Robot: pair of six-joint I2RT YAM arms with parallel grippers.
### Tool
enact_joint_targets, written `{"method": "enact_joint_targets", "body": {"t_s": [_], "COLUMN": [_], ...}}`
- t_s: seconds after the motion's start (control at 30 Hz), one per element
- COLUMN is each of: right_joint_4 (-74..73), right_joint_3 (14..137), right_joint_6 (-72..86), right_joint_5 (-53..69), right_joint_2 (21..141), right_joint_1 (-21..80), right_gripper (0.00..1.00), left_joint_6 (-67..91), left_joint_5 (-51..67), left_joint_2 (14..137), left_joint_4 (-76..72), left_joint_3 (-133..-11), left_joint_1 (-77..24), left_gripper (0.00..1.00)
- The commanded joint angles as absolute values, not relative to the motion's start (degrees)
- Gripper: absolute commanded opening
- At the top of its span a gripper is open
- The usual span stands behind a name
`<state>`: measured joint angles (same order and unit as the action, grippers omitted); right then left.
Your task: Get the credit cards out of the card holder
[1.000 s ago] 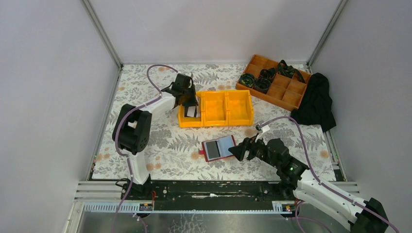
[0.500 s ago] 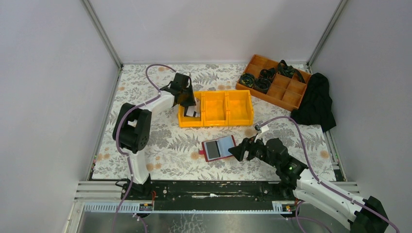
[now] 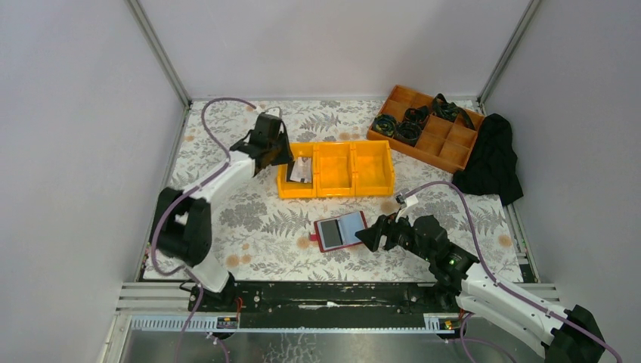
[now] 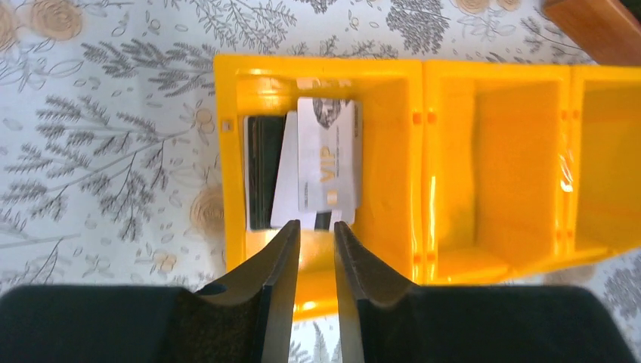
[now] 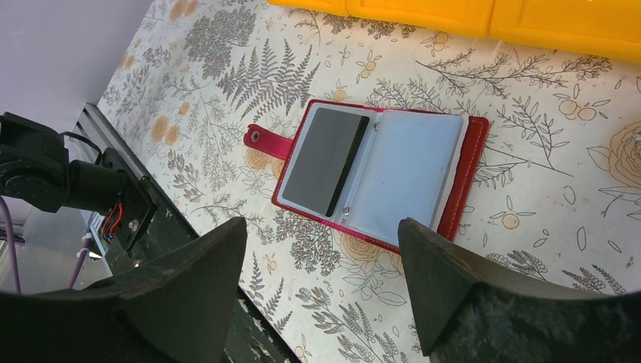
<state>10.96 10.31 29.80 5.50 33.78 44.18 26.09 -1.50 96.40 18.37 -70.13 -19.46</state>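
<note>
The red card holder (image 3: 340, 231) lies open on the table, blue-grey inside, with a dark card (image 5: 325, 160) in its left sleeve. My right gripper (image 5: 321, 227) hovers just right of the card holder (image 5: 378, 174), jaws wide apart and empty. A grey-white credit card (image 4: 326, 155) marked VIP and a black card (image 4: 261, 170) lie in the left compartment of the yellow bin (image 4: 423, 151). My left gripper (image 4: 317, 225) hangs over that compartment's left wall, slightly open with nothing between its fingers. From above, the left gripper (image 3: 281, 155) sits at the bin's left end.
The yellow three-compartment bin (image 3: 354, 189) stands mid-table; its middle and right compartments are empty. An orange divided tray (image 3: 427, 128) with dark coiled items sits at the back right, and a black cloth (image 3: 491, 159) lies beside it. Grey walls enclose the floral table.
My left gripper has opened, left the grey-white card in the bin's left compartment and drawn back to the left. The right arm has not moved.
</note>
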Motion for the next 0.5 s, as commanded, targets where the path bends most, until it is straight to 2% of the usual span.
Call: {"method": "enact_joint_targets", "body": {"t_s": [0.0,0.17,0.3,0.37,0.4,0.47], "right_joint_4": [13.4,13.7,14.0,16.0,17.1,20.7], "right_joint_3": [10.5,10.7,12.1,12.8,13.2,13.3], "right_joint_6": [29.1,29.8,30.5,31.4,31.9,33.4], "right_joint_5": [5.4,4.5,5.0,7.5,8.7,10.3], "right_joint_2": [33.7,35.4,40.9,45.6,47.6,50.7], "right_joint_1": [44.1,44.1,44.1,44.1,44.1,44.1], "right_gripper": [0.81,0.79,0.74,0.72,0.72,0.71], "left_joint_6": [27.5,28.5,33.6,36.1,37.2,38.6], "left_joint_5": [-1.2,-11.5,-9.2,-7.1,-6.8,-7.1], "left_joint_2": [85.9,76.1,71.0,70.4,70.3,70.2], "left_joint_4": [10.7,2.7,-6.2,-10.1,-11.6,-13.4], "left_joint_3": [-62.3,-51.5,-41.1,-35.7,-33.8,-30.4], "left_joint_1": [-22.3,-37.9,-47.5,-50.5,-51.5,-52.8], "left_gripper": [0.29,0.28,0.24,0.16,0.03,0.00]}}
